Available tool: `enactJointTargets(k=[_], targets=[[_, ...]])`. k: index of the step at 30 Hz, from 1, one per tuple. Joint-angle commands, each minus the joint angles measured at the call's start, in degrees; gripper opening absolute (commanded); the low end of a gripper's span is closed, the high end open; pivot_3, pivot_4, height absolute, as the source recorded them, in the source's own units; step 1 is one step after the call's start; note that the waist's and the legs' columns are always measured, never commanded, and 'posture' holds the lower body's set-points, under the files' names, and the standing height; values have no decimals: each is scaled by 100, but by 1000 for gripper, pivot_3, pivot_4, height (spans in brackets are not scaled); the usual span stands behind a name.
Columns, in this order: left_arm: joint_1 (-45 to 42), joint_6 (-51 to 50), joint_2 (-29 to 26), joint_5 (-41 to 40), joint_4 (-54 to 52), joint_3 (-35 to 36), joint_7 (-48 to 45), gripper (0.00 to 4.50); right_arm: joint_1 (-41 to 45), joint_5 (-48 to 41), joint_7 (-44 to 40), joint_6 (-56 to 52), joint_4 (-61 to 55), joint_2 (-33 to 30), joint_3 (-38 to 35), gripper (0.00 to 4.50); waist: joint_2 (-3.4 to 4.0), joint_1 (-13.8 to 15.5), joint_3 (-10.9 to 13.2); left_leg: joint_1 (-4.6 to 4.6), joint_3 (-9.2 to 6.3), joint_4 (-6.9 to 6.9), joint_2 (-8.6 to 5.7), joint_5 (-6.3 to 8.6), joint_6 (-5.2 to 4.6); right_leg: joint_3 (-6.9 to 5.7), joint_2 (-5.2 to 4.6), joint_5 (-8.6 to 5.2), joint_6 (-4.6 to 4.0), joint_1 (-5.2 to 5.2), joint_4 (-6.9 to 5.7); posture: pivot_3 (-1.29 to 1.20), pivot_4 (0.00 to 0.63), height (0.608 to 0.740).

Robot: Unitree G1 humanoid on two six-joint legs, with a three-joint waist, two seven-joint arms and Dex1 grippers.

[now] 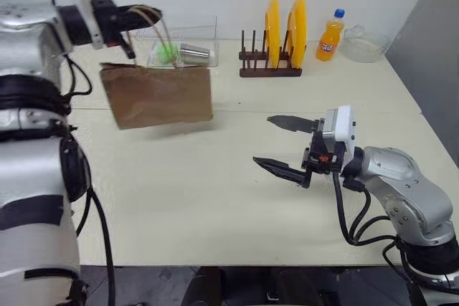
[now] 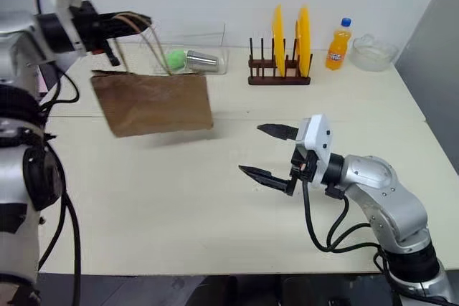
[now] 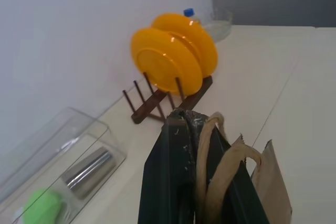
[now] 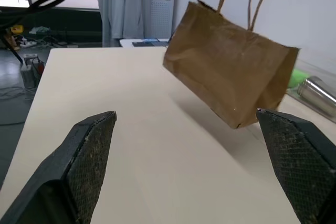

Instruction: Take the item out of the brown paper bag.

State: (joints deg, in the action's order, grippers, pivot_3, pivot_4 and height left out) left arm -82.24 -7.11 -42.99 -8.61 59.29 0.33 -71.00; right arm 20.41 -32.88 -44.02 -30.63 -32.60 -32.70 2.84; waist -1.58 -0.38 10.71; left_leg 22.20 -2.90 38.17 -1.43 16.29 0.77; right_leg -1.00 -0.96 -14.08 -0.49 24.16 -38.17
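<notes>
Brown kraft paper, creased, makes up the brown paper bag (image 1: pixel 158 96), which hangs clear of the cream table (image 1: pixel 215 198), tilted, with its shadow on the surface beneath it. Its two tan cord handles (image 1: pixel 154 23) are pinched in the left gripper (image 1: pixel 147 13), whose black fingers (image 3: pixel 173 182) are clamped together on the loops high at the table's far left. The bag's mouth is not turned to any camera, so whether the item is inside cannot be told. The right gripper (image 1: pixel 283 145) hovers low over the table, well apart from the bag, pointing toward it with fingers (image 4: pixel 86 156) spread wide and nothing between them. Behind the bag stands a clear plastic box (image 1: pixel 190 44) with a metal cup (image 1: pixel 195 54) and something green (image 1: pixel 166 52). Farther along the back edge are a dark rack (image 1: pixel 269 69) with two yellow plates (image 1: pixel 284 30), an orange soda bottle (image 1: pixel 330 37), and a glass bowl (image 1: pixel 364 44).
</notes>
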Motion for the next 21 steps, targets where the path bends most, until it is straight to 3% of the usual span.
enactJointTargets(k=[1, 9, 21], targets=[[-438, 413, 331, 117, 327, 5, -46, 16, -190, -169, 276, -200, -403, -92, -321, 4500, -1, -10, 0, 0, 0, 0, 1, 0, 0, -1, 0, 0, 0, 1, -1, 0, 150, 740], [-788, 1083, 1336, 398, 1027, 86, 226, 16, -761, -544, 887, -775, -1003, -188, -796, 4500, -4, -4, 2, 19, -2, 9, 1, 0, 0, -5, -1, 0, 0, 9, -4, 0, 150, 740], [-1084, 1577, 2221, 651, 1528, 184, 891, 16, -1331, -1025, 1743, -1352, -1785, -268, -1114, 4500, -11, 3, 7, 28, 1, 69, 1, 2, -4, -7, -2, -18, 32, 13, -65, 0, 150, 740]])
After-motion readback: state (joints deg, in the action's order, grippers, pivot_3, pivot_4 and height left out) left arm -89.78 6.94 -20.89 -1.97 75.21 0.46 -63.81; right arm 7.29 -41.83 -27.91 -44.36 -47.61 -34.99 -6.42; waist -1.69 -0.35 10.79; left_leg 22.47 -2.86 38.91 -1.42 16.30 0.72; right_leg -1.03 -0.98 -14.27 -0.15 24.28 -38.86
